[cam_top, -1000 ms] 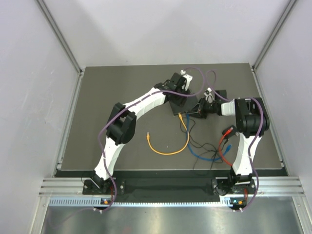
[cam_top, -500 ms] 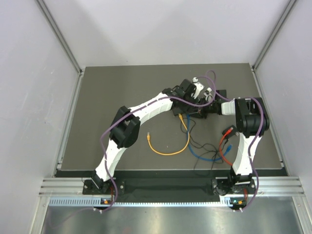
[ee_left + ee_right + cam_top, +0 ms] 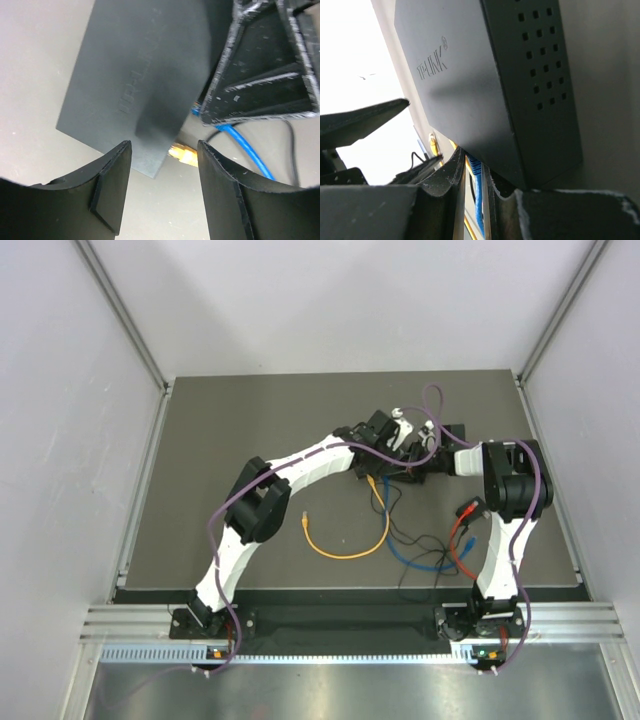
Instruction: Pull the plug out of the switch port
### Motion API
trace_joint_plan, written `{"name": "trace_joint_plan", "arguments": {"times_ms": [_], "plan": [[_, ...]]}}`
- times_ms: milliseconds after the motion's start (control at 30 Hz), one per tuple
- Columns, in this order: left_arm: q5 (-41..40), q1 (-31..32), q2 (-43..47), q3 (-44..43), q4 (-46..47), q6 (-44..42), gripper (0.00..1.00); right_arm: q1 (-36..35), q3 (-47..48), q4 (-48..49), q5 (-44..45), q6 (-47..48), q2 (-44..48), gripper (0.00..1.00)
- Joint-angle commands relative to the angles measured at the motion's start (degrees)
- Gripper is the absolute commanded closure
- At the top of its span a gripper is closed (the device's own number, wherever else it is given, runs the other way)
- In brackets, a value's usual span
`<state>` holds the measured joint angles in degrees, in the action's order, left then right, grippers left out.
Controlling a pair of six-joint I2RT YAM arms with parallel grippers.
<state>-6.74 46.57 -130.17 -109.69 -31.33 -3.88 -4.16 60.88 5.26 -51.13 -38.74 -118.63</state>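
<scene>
- Desk [image 3: 230, 440]: a dark flat surface that carries every item listed. Both arms reach to its far centre-right.
- Switch [image 3: 135, 75]: a flat matte-black box lying flat on the desk at far centre. From overhead the left arm [image 3: 300, 455] covers most of it. We read lettering on its top face, and the right wrist view shows a grid of small vent holes on one side wall.
- Blue plug [image 3: 472, 164]: meets the switch at its port edge. We cannot tell whether it is fully seated.
- Blue cable [image 3: 420, 560]: runs from that plug and lies in loops on the near desk, beside the right arm [image 3: 510, 490].
- Yellow plug [image 3: 182, 156]: sits at the same port edge, just beside the blue plug.
- Yellow cable [image 3: 345, 552]: curves across the near desk, and its other end lies loose and well apart from the switch.
- Red cable [image 3: 460, 535]: lies just beside the blue loops, close to the right arm.
- Left jaws: released and spread wide. The fingers [image 3: 112, 190] stand one to each side of a switch corner, above it. We cannot tell whether they touch it.
- Right jaws: clenched narrow on the blue plug. The fingers [image 3: 445, 182] flank it at the port edge, low against the desk. They are just beside the left jaws.
</scene>
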Motion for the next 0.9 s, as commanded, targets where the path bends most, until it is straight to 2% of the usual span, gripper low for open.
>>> {"name": "trace_joint_plan", "arguments": {"times_ms": [0, 167, 500, 600, 867], "plan": [[-2.6, 0.1, -1.0, -0.8, 2.0, -1.8, 0.4, 0.6, -1.6, -8.0, 5.3, 3.1, -2.0, 1.0], [-4.9, 0.3, -3.2, -0.8, 1.9, -1.6, 0.4, 0.6, -2.4, -7.5, 5.0, 2.6, -1.3, 1.0], [-10.5, 0.4, -9.3, -6.4, -1.6, 2.3, 0.42, 0.6, -4.9, -8.8, 4.3, 2.8, -0.3, 1.0], [-10.7, 0.4, -11.2, -8.5, -3.7, 3.8, 0.43, 0.5, -5.9, -10.3, 4.8, 3.5, 0.5, 1.0], [-10.2, 0.3, -11.5, -7.0, -3.7, 5.7, 0.42, 0.5, -8.9, -12.5, 7.4, 5.5, 4.5, 1.0]]}}
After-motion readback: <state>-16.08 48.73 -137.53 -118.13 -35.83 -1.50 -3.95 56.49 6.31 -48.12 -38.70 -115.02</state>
